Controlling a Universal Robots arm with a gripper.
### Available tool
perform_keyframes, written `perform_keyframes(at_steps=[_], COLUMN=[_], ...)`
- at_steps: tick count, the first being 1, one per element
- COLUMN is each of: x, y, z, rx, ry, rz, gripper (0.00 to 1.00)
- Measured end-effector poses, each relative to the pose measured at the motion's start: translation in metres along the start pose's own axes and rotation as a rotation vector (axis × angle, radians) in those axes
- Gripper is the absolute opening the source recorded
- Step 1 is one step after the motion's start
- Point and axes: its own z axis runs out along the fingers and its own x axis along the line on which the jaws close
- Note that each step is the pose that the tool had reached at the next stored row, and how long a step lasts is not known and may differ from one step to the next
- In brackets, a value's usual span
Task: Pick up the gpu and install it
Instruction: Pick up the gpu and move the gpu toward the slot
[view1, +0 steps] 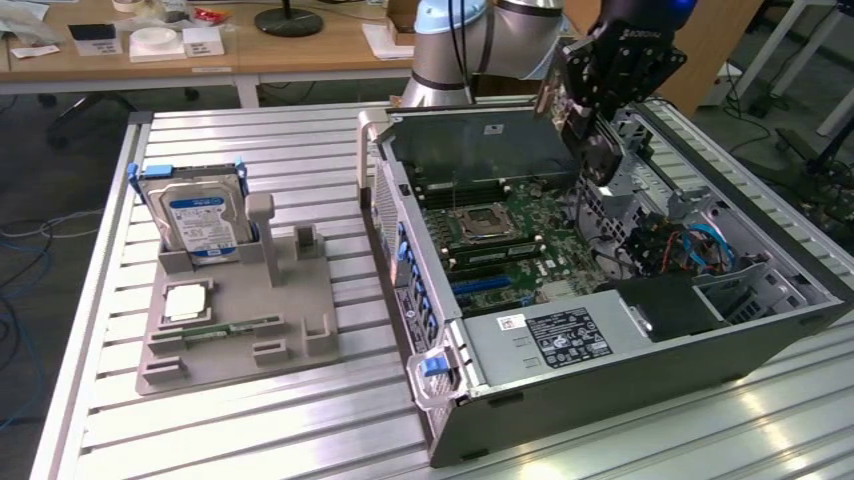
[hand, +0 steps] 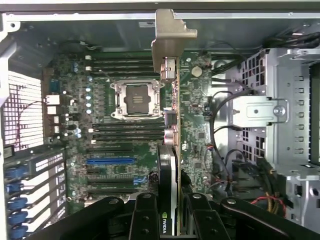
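My gripper hangs over the far side of the open computer case, shut on the gpu. The card hangs on edge below the fingers, above the green motherboard and apart from it. In the wrist view the gpu shows edge-on between the two black fingers of the gripper. Its silver end bracket points toward the case's far wall. The card's line runs beside the processor socket, over the motherboard.
A grey fixture tray on the slatted table at the exterior view's left holds a hard drive, a processor and a memory stick. Inside the case are a metal drive cage, cables and the power supply.
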Motion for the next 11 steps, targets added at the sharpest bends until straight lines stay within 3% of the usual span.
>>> perform_keyframes(at_steps=[11], x=[-0.038], y=[0.0019], z=[0.0006], rx=[0.0001], ry=[0.0006], rz=[0.0], gripper=[0.27])
